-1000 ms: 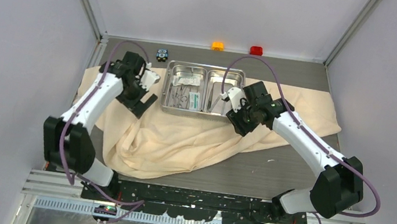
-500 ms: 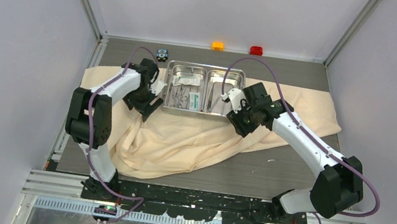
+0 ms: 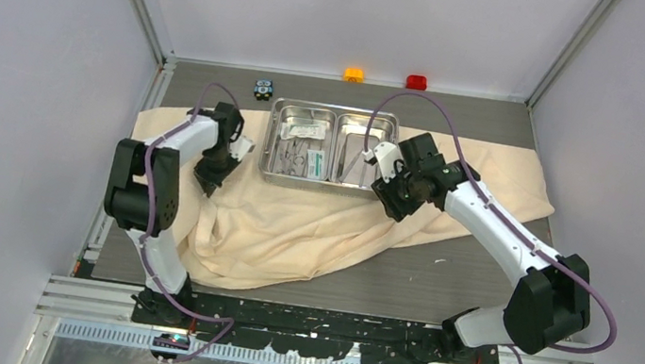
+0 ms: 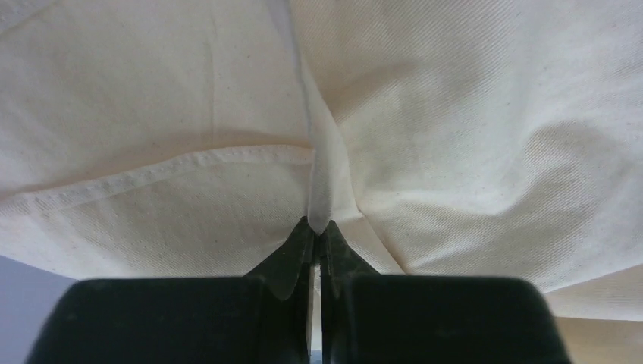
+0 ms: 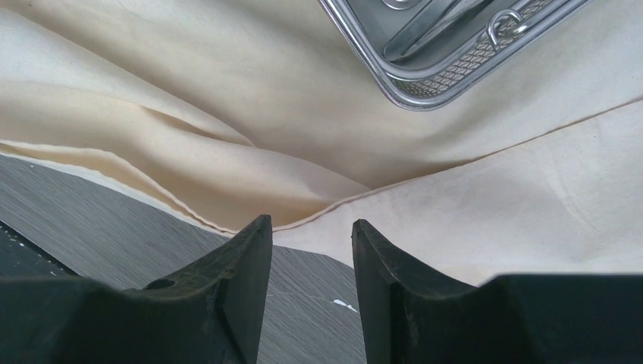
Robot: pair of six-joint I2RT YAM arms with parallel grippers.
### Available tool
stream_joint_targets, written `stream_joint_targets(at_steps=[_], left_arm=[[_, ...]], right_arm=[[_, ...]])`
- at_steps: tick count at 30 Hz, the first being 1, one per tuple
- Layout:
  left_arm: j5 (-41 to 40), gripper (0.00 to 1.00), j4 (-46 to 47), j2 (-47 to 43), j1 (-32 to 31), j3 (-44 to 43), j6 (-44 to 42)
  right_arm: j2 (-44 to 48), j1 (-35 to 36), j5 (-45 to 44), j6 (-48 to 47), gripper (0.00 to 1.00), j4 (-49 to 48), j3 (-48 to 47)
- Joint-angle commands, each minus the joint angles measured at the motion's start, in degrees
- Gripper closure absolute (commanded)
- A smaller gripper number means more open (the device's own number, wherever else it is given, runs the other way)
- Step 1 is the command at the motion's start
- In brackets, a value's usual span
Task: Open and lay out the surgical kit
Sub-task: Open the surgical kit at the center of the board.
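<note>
The beige cloth wrap [image 3: 293,226] lies spread and rumpled under the steel two-compartment tray [image 3: 270,137]. Ring-handled instruments [image 3: 299,155] and a white-and-green packet [image 3: 302,129] lie in the tray's left compartment, thin tools [image 3: 361,164] in its right one. My left gripper [image 3: 207,183] is down on the cloth left of the tray. In the left wrist view it [image 4: 318,225] is shut on a raised fold of cloth [image 4: 455,114]. My right gripper [image 3: 389,201] hovers open at the tray's near right corner. Nothing is between its fingers [image 5: 308,227], which hang over the cloth's hem [image 5: 227,98] and bare table.
A small black-and-blue block [image 3: 262,89] sits behind the tray's left corner. An orange button [image 3: 354,74] and a red button [image 3: 416,82] stand at the back wall. Grey walls close in both sides. Bare dark tabletop [image 3: 439,275] shows in front of the cloth at right.
My left gripper has swung from the tray's left edge out and down onto the cloth, and has gone from wide open to shut on a fold. The right arm has not moved.
</note>
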State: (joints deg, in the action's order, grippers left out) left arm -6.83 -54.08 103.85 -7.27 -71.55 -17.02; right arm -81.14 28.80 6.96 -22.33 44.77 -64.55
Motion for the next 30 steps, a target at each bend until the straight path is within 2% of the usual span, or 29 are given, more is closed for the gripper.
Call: stream_joint_targets(at_steps=[1,5,13,19,24,26,30], left_arm=[[-1.9,1.00,-0.3,-6.2,2.4,2.3,-0.2],[-2.1,1.00,-2.3,-12.8,6.8,4.3,-0.8],[-5.7,1.00,-4.5,-29.2,22.4,9.1,-5.5],[-16.7,1.00,-4.8,-43.6,31.3,16.1,-11.2],[-25.7,1.00,-7.9,-53.6,32.1,20.8,-14.0],[-28.4,0.93,-9.3,-56.4,32.1,21.7,-14.7],[-32.2,0.67,-11.8,-57.2,32.1,20.8,-15.3]], right_arm=[[1.7,-0.9,0.4,-0.5,0.52,-1.6,0.2],[2.2,-1.3,-0.2,-0.6,0.52,-1.6,-0.3],[0.5,-1.6,-1.7,-0.1,0.52,-1.5,-3.0],[-0.8,-2.0,-4.2,1.5,0.52,-1.6,-4.2],[-0.1,-2.4,-8.7,2.8,0.52,-1.6,-4.4],[0.3,-3.2,-11.8,3.4,0.52,-1.6,-4.4],[-0.8,-7.1,-13.1,4.9,0.52,-1.6,-5.3]])
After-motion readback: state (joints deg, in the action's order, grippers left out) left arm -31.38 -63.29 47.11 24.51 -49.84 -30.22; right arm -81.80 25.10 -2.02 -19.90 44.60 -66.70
